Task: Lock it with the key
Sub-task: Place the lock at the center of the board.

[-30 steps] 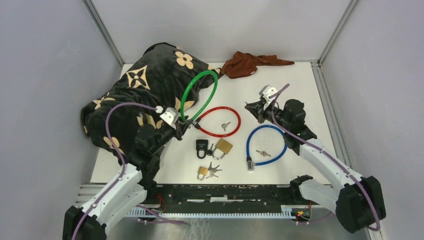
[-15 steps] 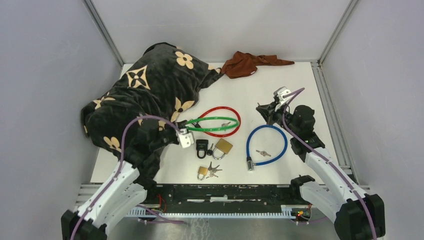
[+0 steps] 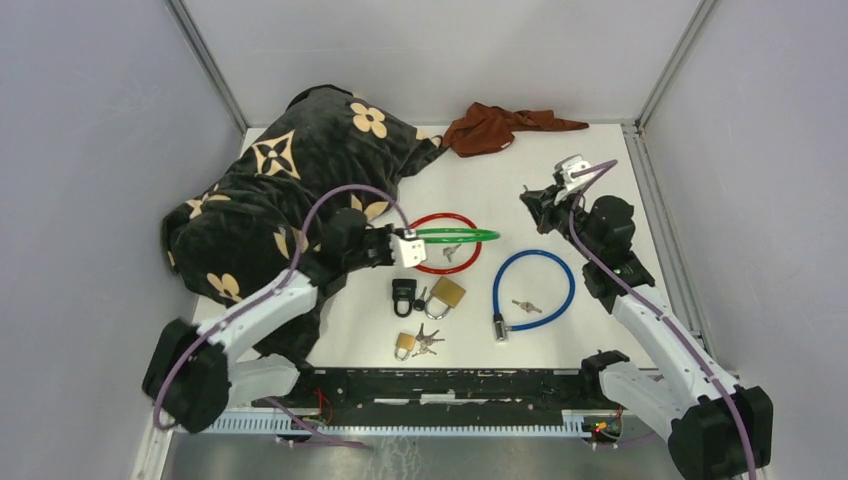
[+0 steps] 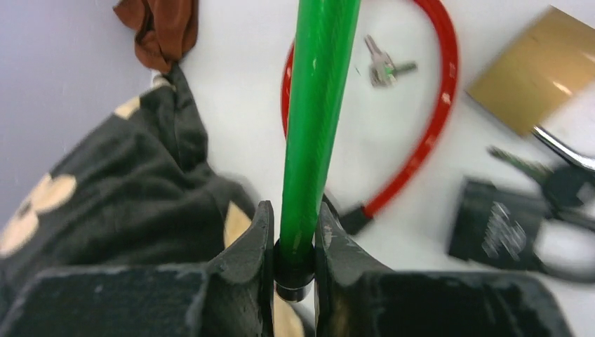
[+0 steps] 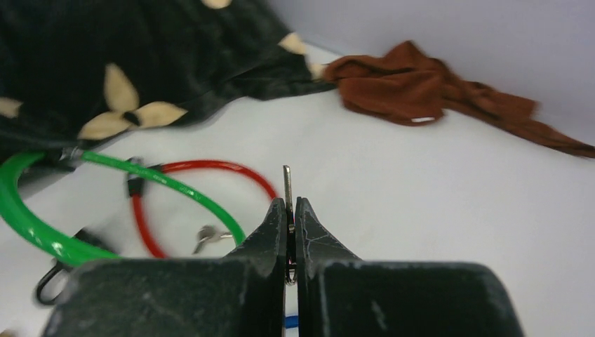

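Note:
My left gripper (image 3: 400, 247) is shut on the black end of a green cable lock (image 3: 455, 236) and holds it edge-on above a red cable lock (image 3: 440, 243). In the left wrist view the green cable (image 4: 317, 105) runs straight up from between the fingers, its black end cap (image 4: 293, 268) pinched there. My right gripper (image 3: 533, 203) is shut on a small silver key (image 5: 286, 188) whose blade sticks up between the fingertips, held in the air right of the locks. The green lock (image 5: 42, 232) also shows at the left of the right wrist view.
A blue cable lock (image 3: 533, 290) with keys inside lies right of centre. A black padlock (image 3: 403, 295), a brass padlock (image 3: 447, 293) and a small brass padlock with keys (image 3: 408, 344) lie near the front. A black flowered blanket (image 3: 280, 190) fills the left; a brown cloth (image 3: 500, 127) lies at the back.
My left gripper has swung the green lock down from upright and carried it right, over the red lock. My right gripper has moved right and back with the key.

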Available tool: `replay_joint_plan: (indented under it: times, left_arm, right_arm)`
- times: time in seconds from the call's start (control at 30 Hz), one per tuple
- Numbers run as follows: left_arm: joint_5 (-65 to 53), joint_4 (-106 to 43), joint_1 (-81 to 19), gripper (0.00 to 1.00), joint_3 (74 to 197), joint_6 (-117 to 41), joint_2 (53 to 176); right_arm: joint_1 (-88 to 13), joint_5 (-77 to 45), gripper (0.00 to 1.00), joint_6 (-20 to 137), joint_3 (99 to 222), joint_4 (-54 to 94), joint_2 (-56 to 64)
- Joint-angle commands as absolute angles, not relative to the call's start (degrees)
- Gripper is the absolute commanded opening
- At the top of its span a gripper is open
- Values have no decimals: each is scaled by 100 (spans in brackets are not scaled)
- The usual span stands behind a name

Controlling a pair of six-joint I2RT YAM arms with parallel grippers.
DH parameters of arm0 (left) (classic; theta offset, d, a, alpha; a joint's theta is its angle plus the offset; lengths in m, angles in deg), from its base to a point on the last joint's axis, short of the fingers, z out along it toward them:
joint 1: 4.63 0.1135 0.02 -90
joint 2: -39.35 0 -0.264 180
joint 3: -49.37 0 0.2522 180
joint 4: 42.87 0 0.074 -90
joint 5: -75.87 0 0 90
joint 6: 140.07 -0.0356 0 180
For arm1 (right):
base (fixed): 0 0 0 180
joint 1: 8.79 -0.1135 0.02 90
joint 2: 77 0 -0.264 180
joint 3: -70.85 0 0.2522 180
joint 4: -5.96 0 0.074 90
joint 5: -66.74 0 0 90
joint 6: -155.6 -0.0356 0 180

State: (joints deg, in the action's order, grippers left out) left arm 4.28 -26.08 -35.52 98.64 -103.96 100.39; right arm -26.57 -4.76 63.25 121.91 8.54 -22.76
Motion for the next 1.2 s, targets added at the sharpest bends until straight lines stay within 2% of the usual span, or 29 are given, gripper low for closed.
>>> replay_joint_plan:
  times: [0.0, 0.23, 0.37, 0.5, 0.6, 0.63, 0.67, 0.73, 0.8, 0.83, 0.87, 1.03, 1.17]
  left_arm:
    - [-345, -4981, -4242, 2, 10993, -10695, 11609]
    - [-971, -5702, -4810, 2, 13741, -11110, 14657]
    - [-1997, -5923, -5187, 2, 15271, -11412, 16478]
    - [-2183, -6429, -5429, 2, 15907, -11759, 17459]
    - [-2188, -6094, -5536, 2, 16266, -11682, 17784]
    - [-2176, -5930, -5554, 6, 16331, -11622, 17821]
    - [-2170, -5735, -5576, 17, 16355, -11570, 17825]
    - [-2146, -5466, -5622, 51, 16217, -11413, 17698]
    - [-2064, -5253, -5666, 93, 15905, -11362, 17420]
    - [-2015, -5102, -5678, 99, 15743, -11361, 17251]
    - [-1964, -4856, -5690, 99, 15602, -11361, 17041]
    - [-1709, -2579, -5664, 100, 15050, -10946, 15604]
    - [-1220, -1148, -5530, 100, 14615, -9637, 14370]
  right_arm:
    - [-2137, -1912, 0, 6340, 12522, 759, -2555]
    - [-1859, -2289, 0, 6515, 12384, 872, -2899]
    - [-1813, -2559, 0, 6738, 12337, 1009, -3008]
    - [-1776, -2811, 0, 6848, 12372, 1122, -3188]
    - [-1767, -2761, 0, 6850, 12406, 1138, -3248]
    - [-1764, -2725, 0, 6850, 12408, 1147, -3236]
    - [-1765, -2697, 0, 6850, 12408, 1146, -3217]
    - [-1765, -2662, 0, 6837, 12407, 1142, -3143]
    - [-1740, -2540, 0, 6828, 12437, 1088, -2972]
    - [-1715, -2431, 0, 6823, 12472, 1030, -2856]
    - [-1664, -2338, 0, 6819, 12522, 974, -2653]
    - [-1377, -1801, 0, 6665, 12984, 725, -1199]
    - [-1184, -1410, 0, 6438, 13379, 491, 150]
